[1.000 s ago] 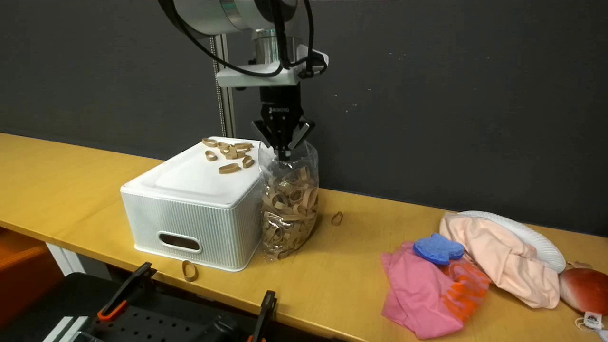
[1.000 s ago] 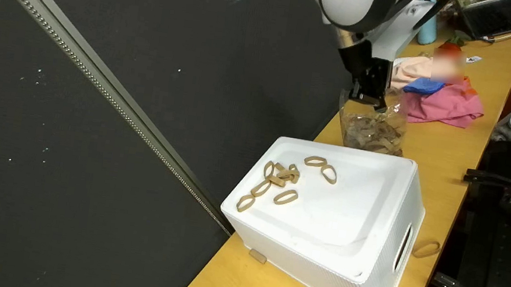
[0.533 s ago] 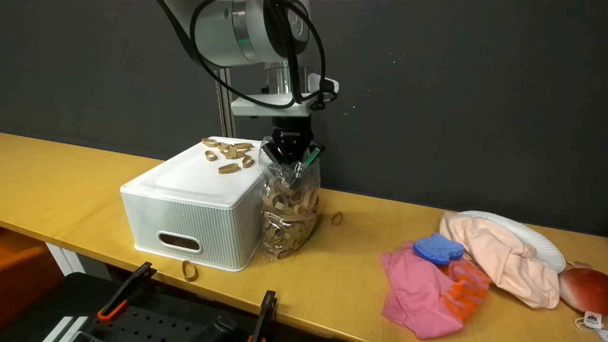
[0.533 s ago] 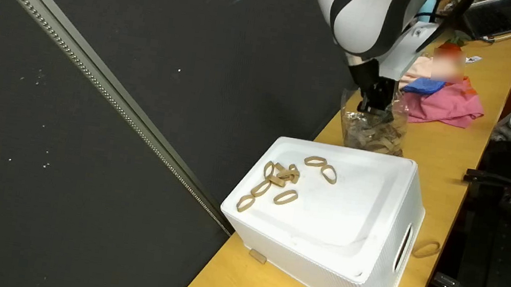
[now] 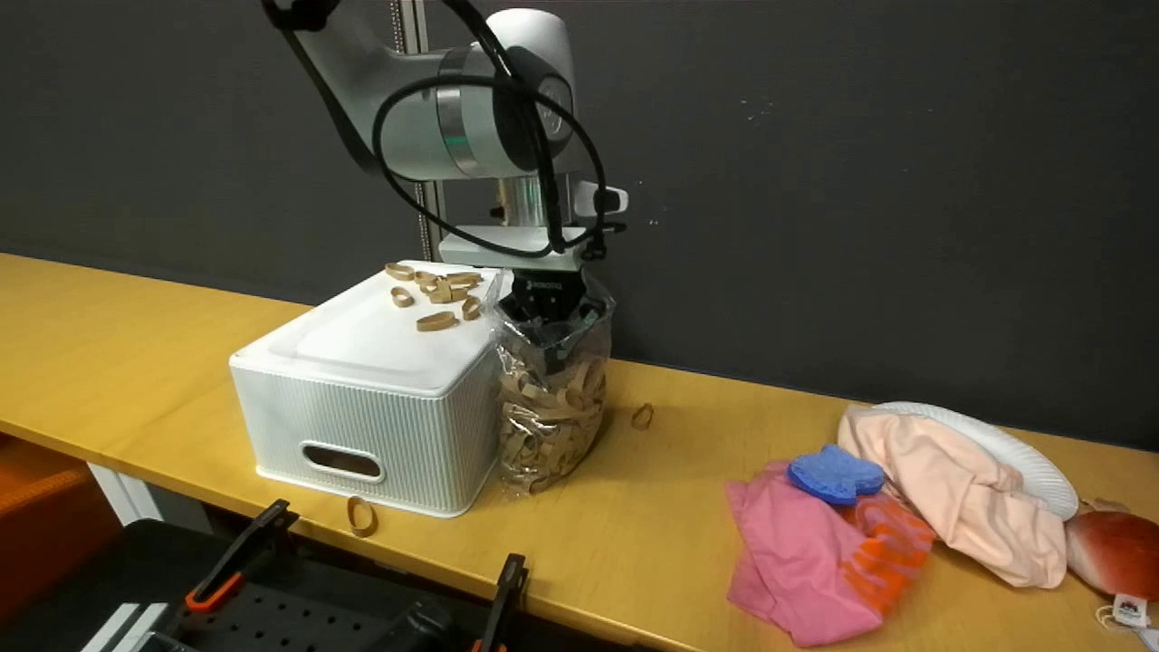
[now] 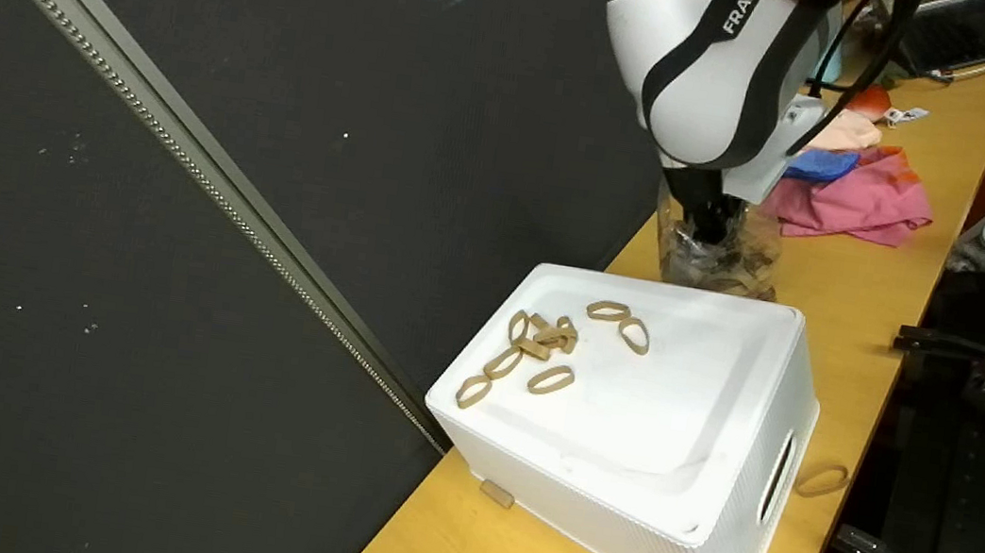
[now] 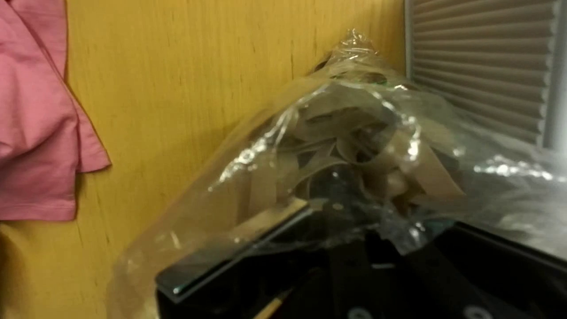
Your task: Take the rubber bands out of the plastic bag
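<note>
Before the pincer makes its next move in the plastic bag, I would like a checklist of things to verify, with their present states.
1) Pincer inside the mouth of the plastic bag: ok.
2) Pincer open, if grasping comes next: not ok, it is shut.
3) Rubber bands within the bag: ok, many show through its wall.
4) Bag upright: ok, it stands beside the white box.
5) Something held in the pincer: cannot tell, bag and contents obscure it.
6) Pink cloth apart from the bag: ok.

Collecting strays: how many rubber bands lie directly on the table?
3: one rubber band by the slotted end of the box, one beside the plastic bag, one across the box from it; more may hide.
</note>
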